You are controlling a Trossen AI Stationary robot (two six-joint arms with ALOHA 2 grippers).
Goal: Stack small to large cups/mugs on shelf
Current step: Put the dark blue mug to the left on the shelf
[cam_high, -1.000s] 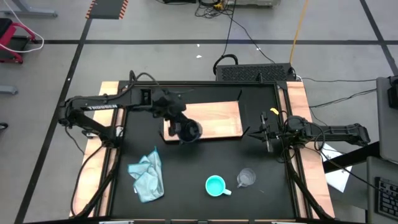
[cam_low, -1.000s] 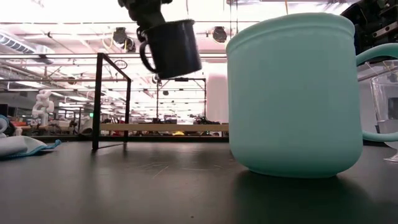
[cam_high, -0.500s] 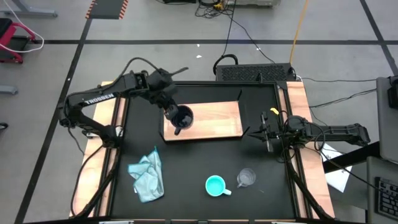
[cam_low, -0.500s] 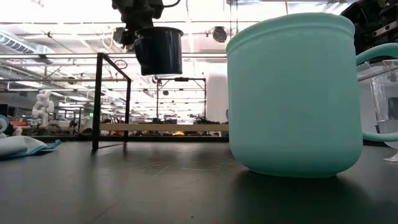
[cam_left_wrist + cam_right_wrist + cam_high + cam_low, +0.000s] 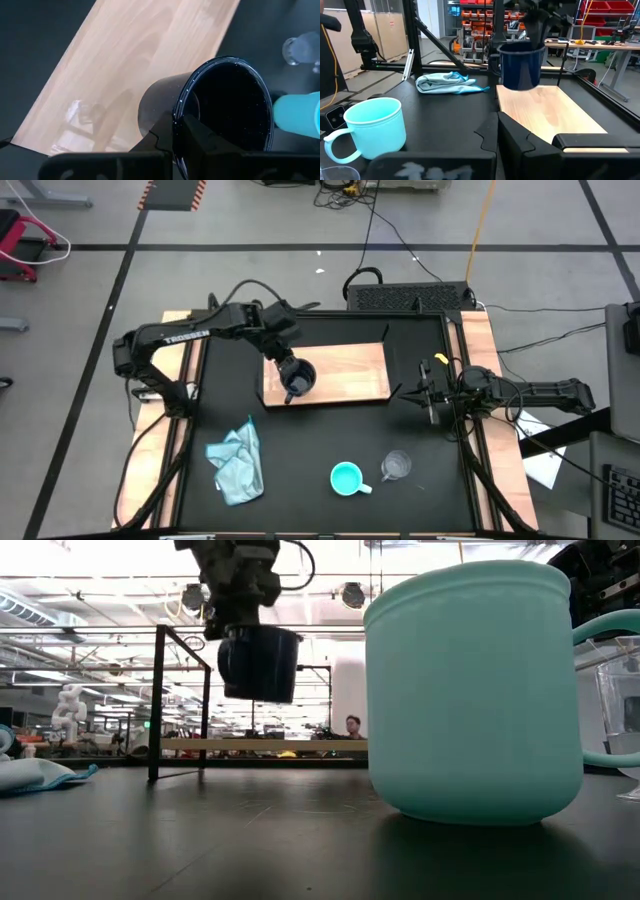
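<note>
My left gripper [image 5: 287, 368] holds the dark navy mug [image 5: 298, 379] in the air above the left part of the wooden shelf [image 5: 350, 365]. From table height the mug [image 5: 258, 662] hangs a little tilted above the shelf board [image 5: 260, 744]. The turquoise mug [image 5: 346, 478] and the clear glass cup [image 5: 397, 465] stand on their bases on the black tabletop near its near edge. My right gripper [image 5: 428, 395] waits shut by the shelf's right end. My left gripper pinches the dark mug's rim [image 5: 176, 116]. One finger [image 5: 162, 135] is outside the wall and the other finger [image 5: 197, 137] is inside the mouth. It comes from above, slanting from the table's left. The mug is lifted clear of the shelf [image 5: 135, 60], mouth up, slightly tilted.
A crumpled light blue cloth [image 5: 238, 460] lies on the tabletop near the left near corner. Thin black brackets [image 5: 158, 700] stand at the shelf's corners. Wooden rails [image 5: 480, 360] run along the table's sides. A person [image 5: 352, 725] shows far behind the table.
My left gripper carried the dark mug from the shelf's near edge toward the far side, over the board, turning so the tilted mug came nearly upright. In the last half second it came down toward the shelf. The mug stays held.
</note>
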